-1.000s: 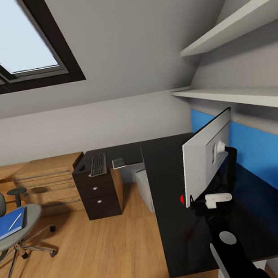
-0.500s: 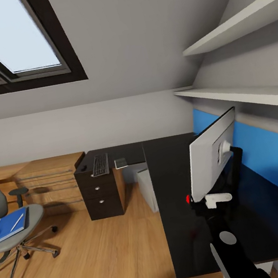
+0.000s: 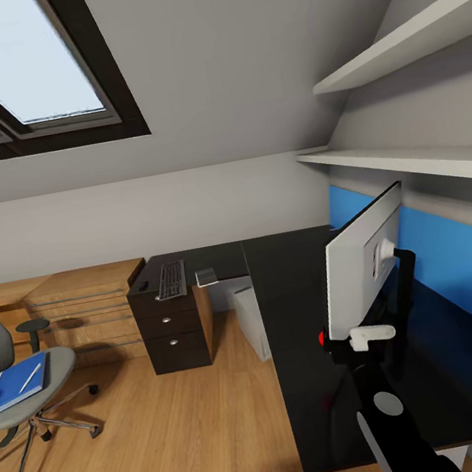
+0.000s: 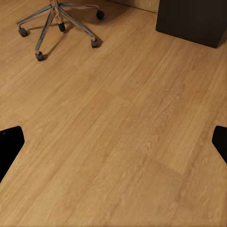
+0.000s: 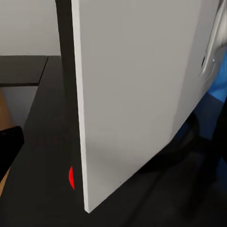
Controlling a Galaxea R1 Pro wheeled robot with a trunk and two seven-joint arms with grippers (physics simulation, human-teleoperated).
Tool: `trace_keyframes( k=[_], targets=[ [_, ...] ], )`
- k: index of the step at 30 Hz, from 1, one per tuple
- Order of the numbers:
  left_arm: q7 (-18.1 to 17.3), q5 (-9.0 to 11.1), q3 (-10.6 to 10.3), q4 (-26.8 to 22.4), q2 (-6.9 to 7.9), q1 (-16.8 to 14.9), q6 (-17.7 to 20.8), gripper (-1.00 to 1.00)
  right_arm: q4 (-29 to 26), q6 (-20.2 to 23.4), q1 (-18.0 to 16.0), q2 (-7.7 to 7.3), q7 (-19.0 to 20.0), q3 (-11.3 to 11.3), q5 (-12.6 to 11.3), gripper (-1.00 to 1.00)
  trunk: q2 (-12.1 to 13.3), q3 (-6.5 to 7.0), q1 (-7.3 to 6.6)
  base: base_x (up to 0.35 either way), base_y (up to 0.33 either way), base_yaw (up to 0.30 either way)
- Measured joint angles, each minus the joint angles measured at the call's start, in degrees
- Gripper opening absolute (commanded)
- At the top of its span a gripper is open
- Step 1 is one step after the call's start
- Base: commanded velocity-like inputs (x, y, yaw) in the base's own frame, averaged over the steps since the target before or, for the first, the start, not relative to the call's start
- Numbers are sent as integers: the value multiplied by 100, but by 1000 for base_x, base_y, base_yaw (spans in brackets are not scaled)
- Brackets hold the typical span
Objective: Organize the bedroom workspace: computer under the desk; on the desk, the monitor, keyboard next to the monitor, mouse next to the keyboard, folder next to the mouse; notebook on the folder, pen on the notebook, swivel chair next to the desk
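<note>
**A:** So where's your stuff sitting right now? Biggest first.

**B:** The desk [image 3: 297, 318] is the big L-shaped black slab, a glossy surface that runs along the blue wall panel [image 3: 458, 266]. Your monitor [image 3: 362, 268] is already on it, a thin flat panel with its pale grey matte back turned toward you. It's tilted and angled rather than square to the wall, I'd guess because your right arm is right up against it. The right gripper [image 3: 362, 337] sits at the monitor's lower edge, but I can't tell whether it's clamped on the panel or loose. The right wrist view is mostly that grey back and its sharp bottom corner.

**A:** And the chair?

**B:** The swivel chair [image 3: 14, 383] stands well apart from the desk on the wood-plank floor [image 3: 173, 448], grey seat, five-spoke wheeled base. The blue folder [image 3: 14, 383] lies flat on the seat with a thin pen [image 3: 30, 375] on top. I can't pick out a separate notebook there.

**A:** Small bits?

**B:** The keyboard [image 3: 170, 278] is on the far wing above the dark drawer unit [image 3: 171, 329], a flat black rectangle, with the small dark mouse [image 3: 143, 285] just beside it. The pale box under the desk is likely the computer [image 3: 249, 319].

**A:** Left arm?

**B:** The left gripper [image 4: 113, 142] points at bare floor, its dark fingertips [image 4: 9, 142] spread wide, holding nothing.
</note>
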Motion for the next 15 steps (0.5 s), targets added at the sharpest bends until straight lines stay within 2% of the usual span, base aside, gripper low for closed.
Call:
trace_keyframes(
  k=[3,6,9,10,12,15],
  targets=[
    [3,0,-4,0,0,0,-3,100,6,-79,0,0,-36,1,10,100,0,0,0,0,0,0],
    [5,-3,-7,0,0,0,-5,100,30,-266,0,0,-248,6,18,100,0,0,0,0,0,0],
    [5,-1,-9,0,0,0,-5,100,57,-562,0,1,-681,22,17,100,0,0,0,0,0,0],
    [9,-2,-9,0,0,0,-7,100,94,-723,0,1,-930,60,26,100,0,0,0,0,0,0],
    [11,-4,-11,0,0,0,-10,100,150,-905,1,1,-1176,135,42,100,0,0,0,0,0,0],
    [14,-6,-15,0,0,0,-13,100,310,-1461,1,1,-1642,378,47,100,0,0,0,0,0,0]
  ],
)
